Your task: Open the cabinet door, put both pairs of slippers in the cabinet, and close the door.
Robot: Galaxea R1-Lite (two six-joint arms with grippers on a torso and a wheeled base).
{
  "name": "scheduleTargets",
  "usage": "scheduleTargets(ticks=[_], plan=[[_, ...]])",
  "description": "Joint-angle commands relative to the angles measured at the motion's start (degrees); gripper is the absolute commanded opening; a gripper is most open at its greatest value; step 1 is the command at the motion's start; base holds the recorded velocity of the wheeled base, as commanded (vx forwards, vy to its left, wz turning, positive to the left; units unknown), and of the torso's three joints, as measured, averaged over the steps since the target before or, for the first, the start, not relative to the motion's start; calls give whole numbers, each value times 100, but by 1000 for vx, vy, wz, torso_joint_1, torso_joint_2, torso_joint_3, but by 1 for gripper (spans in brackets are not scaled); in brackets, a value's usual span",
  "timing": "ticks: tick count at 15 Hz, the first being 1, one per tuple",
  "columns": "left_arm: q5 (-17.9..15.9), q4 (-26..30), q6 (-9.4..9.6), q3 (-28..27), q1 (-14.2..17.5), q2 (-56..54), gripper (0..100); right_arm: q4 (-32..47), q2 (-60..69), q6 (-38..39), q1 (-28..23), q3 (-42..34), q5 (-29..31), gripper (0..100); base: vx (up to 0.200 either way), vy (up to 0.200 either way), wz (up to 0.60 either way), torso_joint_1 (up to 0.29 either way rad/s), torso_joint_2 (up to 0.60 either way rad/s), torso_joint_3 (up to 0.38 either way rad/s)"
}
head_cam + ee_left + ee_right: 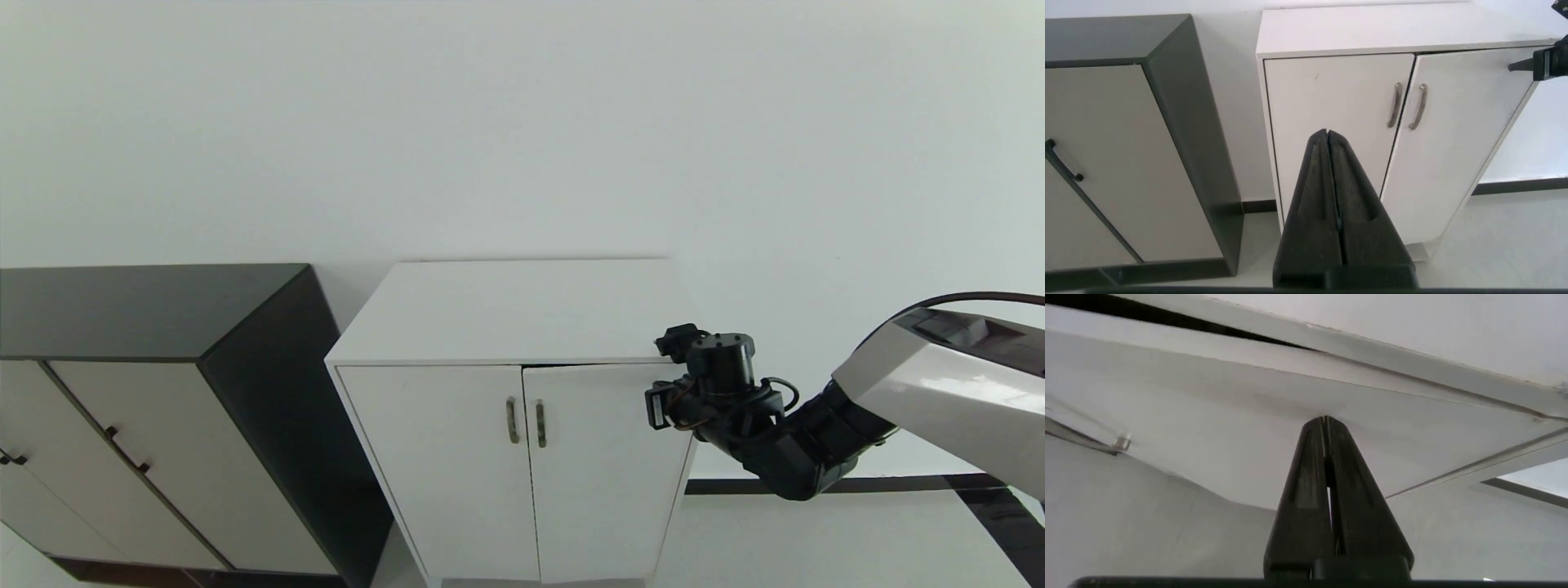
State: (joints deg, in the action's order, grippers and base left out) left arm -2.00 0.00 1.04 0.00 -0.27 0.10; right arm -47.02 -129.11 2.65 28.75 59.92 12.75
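Right gripper [1327,423], fingers pressed together, points at the right cabinet door [604,478].

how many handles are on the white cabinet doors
2. The left handle is on the left door, at its inner edge; the right handle is on the right door, just across the seam. Both stand upright on the white cabinet. None looks hidden.
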Motion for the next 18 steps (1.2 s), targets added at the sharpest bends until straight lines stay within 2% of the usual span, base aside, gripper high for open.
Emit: scheduleTargets(ticks=[1,18], plan=[[-2,0,2,0,0,-1,0,0,-62,-1,-1,55,8,0,0,0,0,0,0,0],[-11,0,2,0,0,-1,0,-71,-18,-10,43,-138,26,0,0,0,0,0,0,0]])
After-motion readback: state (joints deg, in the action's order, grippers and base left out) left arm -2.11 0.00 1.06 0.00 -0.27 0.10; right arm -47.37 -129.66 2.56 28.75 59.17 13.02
